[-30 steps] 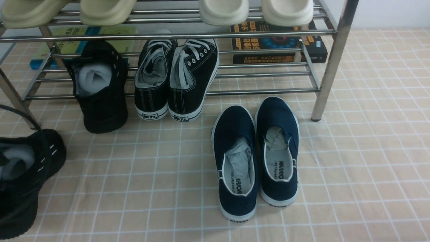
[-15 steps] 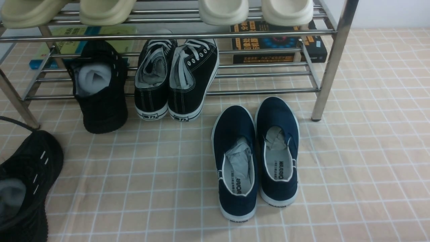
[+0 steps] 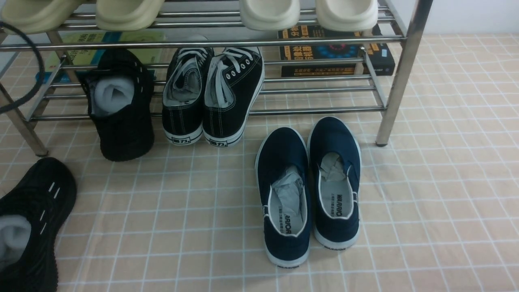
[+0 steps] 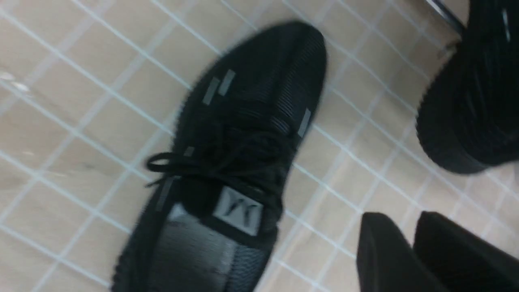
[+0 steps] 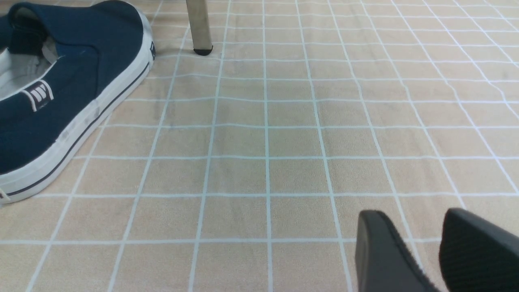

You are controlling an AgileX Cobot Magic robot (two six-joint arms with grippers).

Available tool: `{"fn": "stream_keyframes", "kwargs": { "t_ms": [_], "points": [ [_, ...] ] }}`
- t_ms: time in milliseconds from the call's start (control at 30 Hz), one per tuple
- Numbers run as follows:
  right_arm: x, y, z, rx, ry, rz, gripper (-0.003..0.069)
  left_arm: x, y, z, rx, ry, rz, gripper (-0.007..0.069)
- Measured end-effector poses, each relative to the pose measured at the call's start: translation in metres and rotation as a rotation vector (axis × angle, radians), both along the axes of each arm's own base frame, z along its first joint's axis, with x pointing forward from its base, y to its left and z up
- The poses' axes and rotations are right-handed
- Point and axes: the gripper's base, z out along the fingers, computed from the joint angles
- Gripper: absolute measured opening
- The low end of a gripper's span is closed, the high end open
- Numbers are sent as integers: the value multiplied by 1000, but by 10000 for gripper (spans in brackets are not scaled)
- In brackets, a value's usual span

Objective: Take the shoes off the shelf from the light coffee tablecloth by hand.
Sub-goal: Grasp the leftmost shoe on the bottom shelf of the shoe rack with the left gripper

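One all-black knit sneaker (image 3: 30, 227) lies flat on the light coffee tablecloth (image 3: 446, 202) at the front left, white stuffing showing. In the left wrist view this sneaker (image 4: 243, 154) is apart from my left gripper (image 4: 395, 217), which is empty above the cloth with its fingers almost together. The other black knit sneaker (image 3: 121, 109) leans on the lower tier of the steel shelf (image 3: 401, 81), its heel on the cloth; it also shows in the left wrist view (image 4: 474, 101). My right gripper (image 5: 409, 215) is open and empty, low over bare cloth.
Black canvas lace-ups (image 3: 211, 97) lean on the lower tier beside the knit sneaker. Navy slip-ons (image 3: 308, 190) lie on the cloth in front of the shelf. Cream slippers (image 3: 267, 14) sit on the top tier. Books (image 3: 336, 52) lie behind. A black cable (image 3: 34, 69) hangs at far left.
The black sneaker at the front left came down from a tilted, lifted pose onto the cloth and was let go. The left arm's cable rose to the upper left.
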Motion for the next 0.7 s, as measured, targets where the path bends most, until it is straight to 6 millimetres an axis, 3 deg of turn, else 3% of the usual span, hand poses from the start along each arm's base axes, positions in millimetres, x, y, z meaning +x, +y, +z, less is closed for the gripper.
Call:
{"fn": "stream_keyframes", "kwargs": {
  "t_ms": [67,133,300,500,700],
  "points": [
    [0,0,0,0,0,0,239,17,-2,-6,-61,53,-85,43],
    [0,0,0,0,0,0,239,29,-3,-8,-94,64,-145,14],
    [0,0,0,0,0,0,239,56,-2,-11,-157,32,-209,9],
    [0,0,0,0,0,0,239,83,2,-4,-149,-13,-243,122],
    [0,0,0,0,0,0,239,110,-24,-3,-85,-25,-356,328]
  ]
}}
